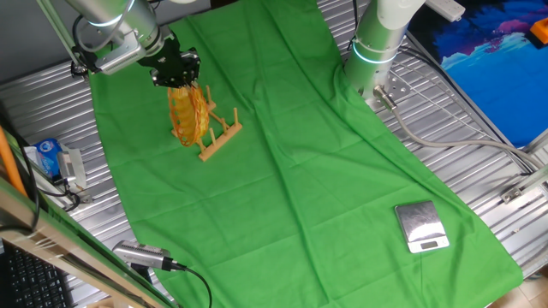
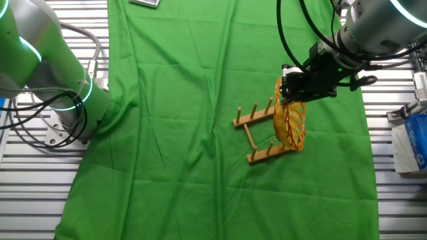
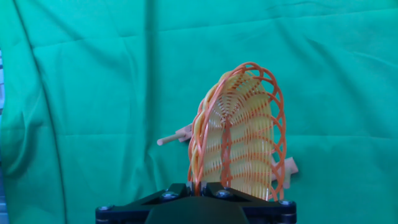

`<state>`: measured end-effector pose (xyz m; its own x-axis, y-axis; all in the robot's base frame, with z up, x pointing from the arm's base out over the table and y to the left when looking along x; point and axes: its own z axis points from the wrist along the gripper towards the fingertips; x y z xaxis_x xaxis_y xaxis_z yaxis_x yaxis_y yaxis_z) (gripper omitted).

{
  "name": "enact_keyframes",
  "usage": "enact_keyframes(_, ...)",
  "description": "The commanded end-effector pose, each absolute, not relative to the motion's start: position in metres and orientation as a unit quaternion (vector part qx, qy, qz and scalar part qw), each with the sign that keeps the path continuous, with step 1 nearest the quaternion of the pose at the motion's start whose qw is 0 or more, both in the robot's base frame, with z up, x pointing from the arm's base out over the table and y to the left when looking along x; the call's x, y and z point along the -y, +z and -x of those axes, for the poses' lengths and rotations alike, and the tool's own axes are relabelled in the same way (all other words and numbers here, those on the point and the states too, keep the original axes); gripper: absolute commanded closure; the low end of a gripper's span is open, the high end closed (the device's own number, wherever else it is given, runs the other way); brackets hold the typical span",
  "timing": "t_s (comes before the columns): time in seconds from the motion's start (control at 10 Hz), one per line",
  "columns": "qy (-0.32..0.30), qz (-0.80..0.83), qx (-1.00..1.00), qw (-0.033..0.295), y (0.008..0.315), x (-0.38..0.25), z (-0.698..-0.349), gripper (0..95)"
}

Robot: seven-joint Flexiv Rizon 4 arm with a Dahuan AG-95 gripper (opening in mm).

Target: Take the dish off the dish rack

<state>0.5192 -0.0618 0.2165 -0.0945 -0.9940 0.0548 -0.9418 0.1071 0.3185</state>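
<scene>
The dish [image 1: 188,116] is a yellow wicker plate with orange-red streaks. It stands on edge between the pegs of the small wooden dish rack [image 1: 222,137] on the green cloth. My gripper [image 1: 178,75] is right above it, at its top rim. In the hand view the two dark fingers [image 3: 171,193] are closed on the orange rim of the dish [image 3: 239,140], and rack pegs [image 3: 173,139] stick out to both sides behind it. The other fixed view shows the gripper [image 2: 295,93] on top of the dish [image 2: 291,125], with the rack [image 2: 257,121] to its left.
A square silver scale [image 1: 421,228] lies at the near right of the cloth. A second arm's base [image 1: 375,47] stands at the far right. A blue and white box [image 1: 48,157] sits left of the cloth, and a camera [image 1: 141,255] at the front left.
</scene>
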Motion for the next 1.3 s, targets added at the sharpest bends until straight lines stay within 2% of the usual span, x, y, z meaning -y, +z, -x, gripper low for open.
enact_keyframes(0.1,-0.101,-0.660,0.733,0.129,0.217,0.062,-0.519,95.0)
enact_keyframes(0.3,-0.101,-0.660,0.733,0.129,0.217,0.062,-0.519,95.0)
enact_keyframes(0.4,-0.102,-0.645,0.744,0.141,0.229,0.052,-0.522,95.0)
enact_keyframes(1.3,-0.101,-0.633,0.754,0.140,0.230,0.041,-0.522,95.0)
